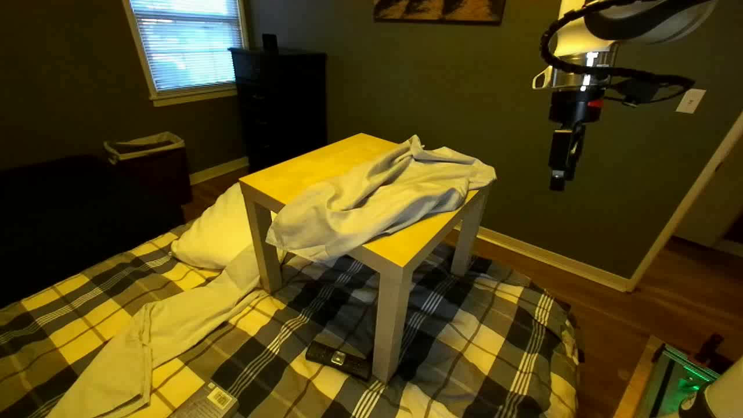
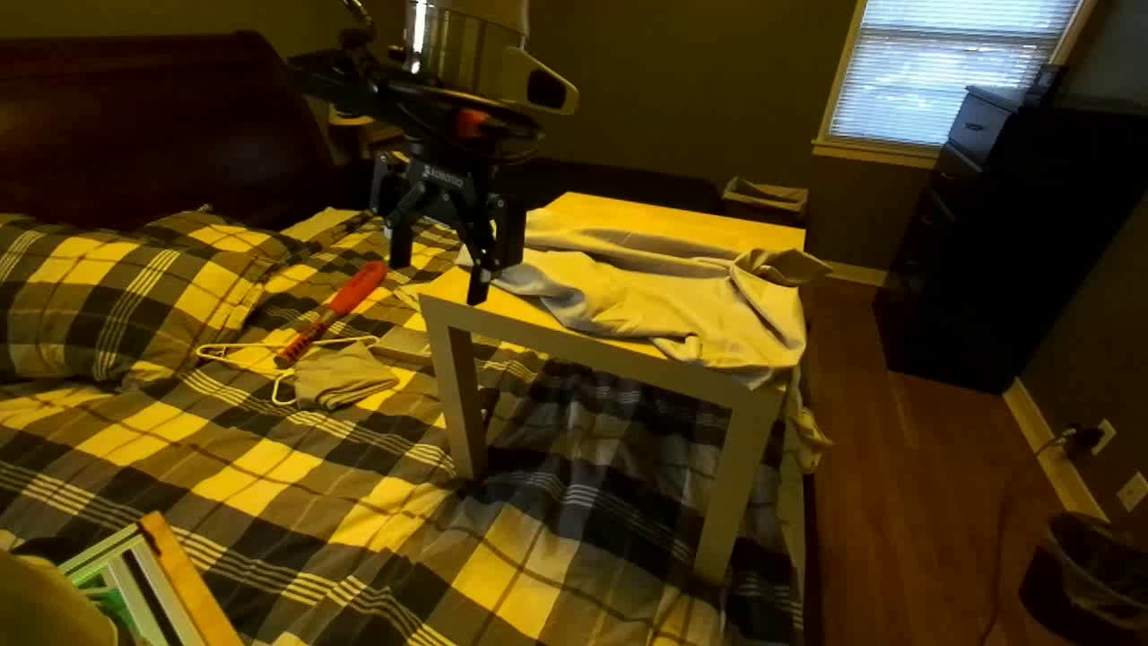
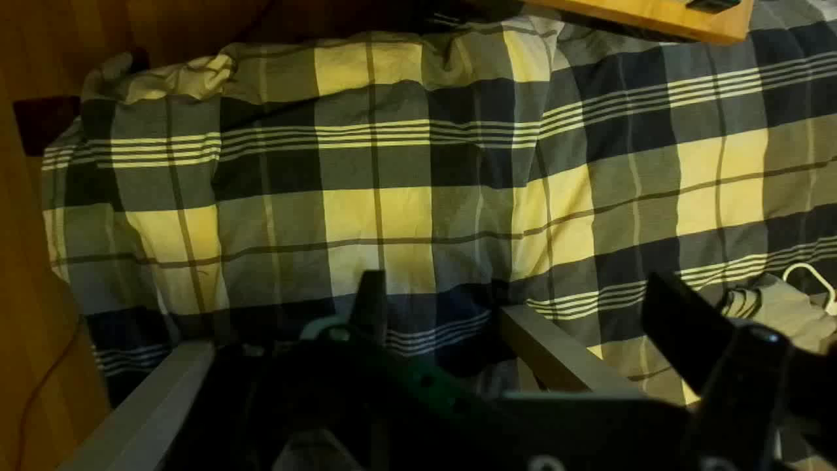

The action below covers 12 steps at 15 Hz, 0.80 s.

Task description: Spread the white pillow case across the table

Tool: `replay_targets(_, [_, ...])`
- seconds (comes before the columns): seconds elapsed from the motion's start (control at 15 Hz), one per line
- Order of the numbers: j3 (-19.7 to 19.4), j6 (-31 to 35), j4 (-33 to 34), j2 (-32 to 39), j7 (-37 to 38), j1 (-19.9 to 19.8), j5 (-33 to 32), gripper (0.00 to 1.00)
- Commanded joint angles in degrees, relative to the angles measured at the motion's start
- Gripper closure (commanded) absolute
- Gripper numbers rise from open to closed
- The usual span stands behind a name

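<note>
The white pillow case [image 1: 377,194] lies bunched and wrinkled diagonally over the table [image 1: 325,165]. It also shows in an exterior view [image 2: 664,296]. One end hangs past a table edge and other parts droop over the opposite side. Bare yellow-tan wood shows on both sides of the cloth. My gripper [image 1: 558,181] is raised in the air, apart from the cloth. Its fingers are spread with nothing between them in an exterior view [image 2: 439,278] and in the wrist view [image 3: 516,284]. The wrist view shows table legs [image 3: 556,356]; the pillow case is not discernible there.
The table stands on plaid bedding [image 1: 476,331]. A plump white pillow [image 1: 217,232], a pale cloth strip [image 1: 191,331] and a remote [image 1: 336,358] lie around it. A red-handled tool [image 2: 332,314], a hanger [image 2: 238,348] and a folded cloth [image 2: 345,377] lie beside it.
</note>
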Motion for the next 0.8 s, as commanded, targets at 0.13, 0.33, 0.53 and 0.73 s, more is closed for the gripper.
replay_targets(0.13, [0.3, -0.1, 0.1, 0.0, -0.1, -0.4, 0.1, 0.00])
replay_targets(0.33, [0.3, -0.1, 0.1, 0.1, -0.1, -0.4, 0.1, 0.00])
replay_targets(0.53, [0.6, 1.7, 0.7, 1.0, 0.9, -0.4, 0.3, 0.00])
replay_targets(0.73, [0.7, 4.9, 4.9, 6.0, 3.8, -0.3, 2.6, 0.00])
